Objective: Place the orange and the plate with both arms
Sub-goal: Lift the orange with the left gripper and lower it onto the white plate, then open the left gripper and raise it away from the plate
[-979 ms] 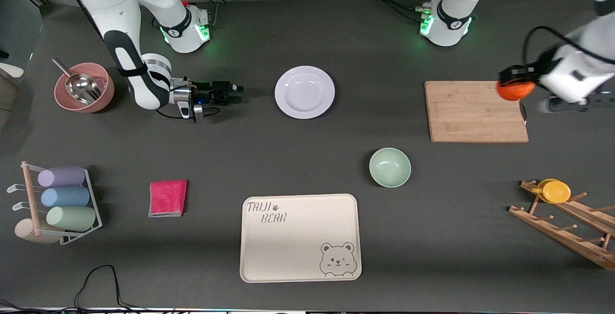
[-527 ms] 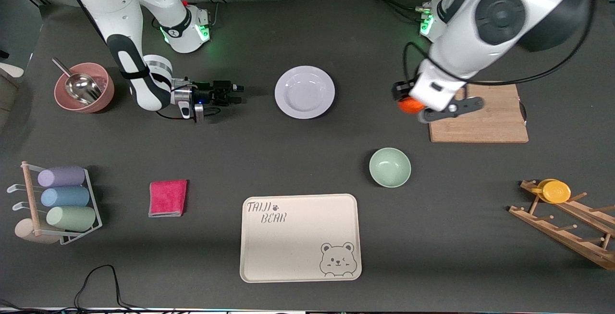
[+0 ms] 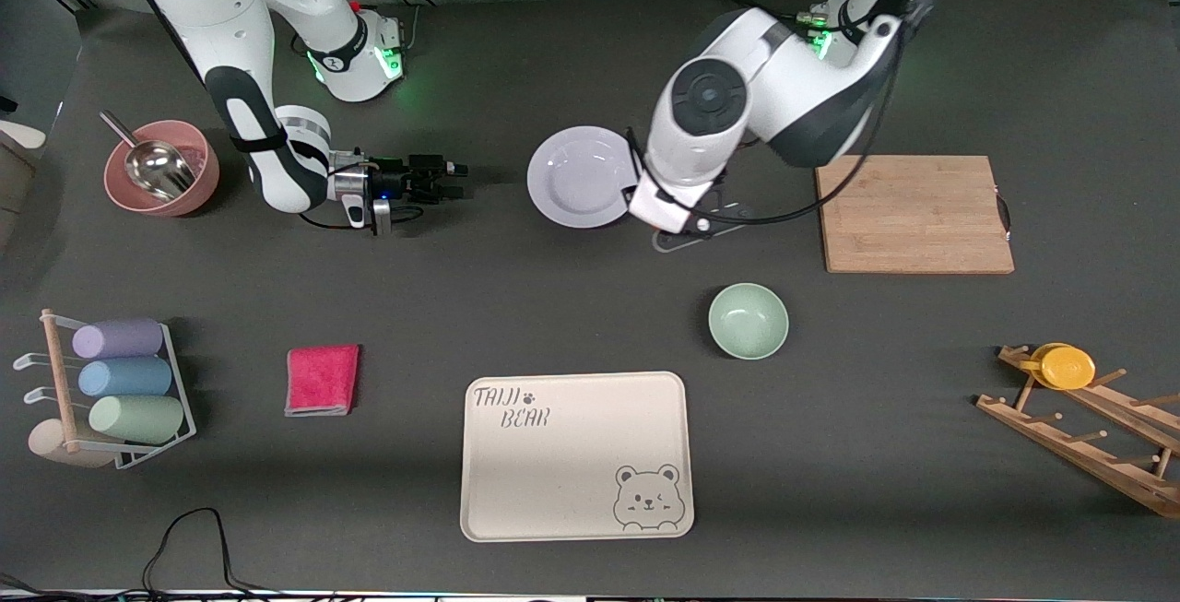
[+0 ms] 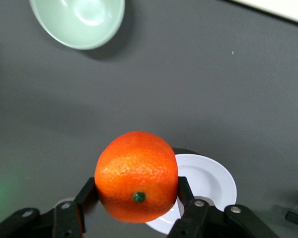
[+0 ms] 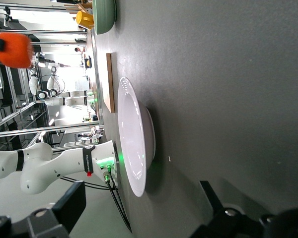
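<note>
My left gripper [image 4: 136,201] is shut on the orange [image 4: 136,176], a fingertip [image 4: 85,196] on each side of the fruit. It holds the orange in the air over the plate's edge toward the left arm's end. In the front view the left arm's hand [image 3: 668,206] hides the orange. The white plate [image 3: 584,176] lies on the dark table and also shows in the left wrist view [image 4: 213,181]. My right gripper [image 3: 452,169] is open and empty. It waits low over the table beside the plate, toward the right arm's end, and points at the plate [image 5: 134,144].
A wooden cutting board [image 3: 913,213] lies toward the left arm's end. A pale-green bowl [image 3: 748,320] and a cream bear-print tray [image 3: 576,454] lie nearer the front camera. A pink bowl with a scoop [image 3: 161,167], a red cloth [image 3: 322,379], a cup rack [image 3: 115,390] and a wooden rack [image 3: 1079,418] stand around.
My left arm has swung with the orange from over the cutting board's outer end to the plate's edge. The right arm has not moved.
</note>
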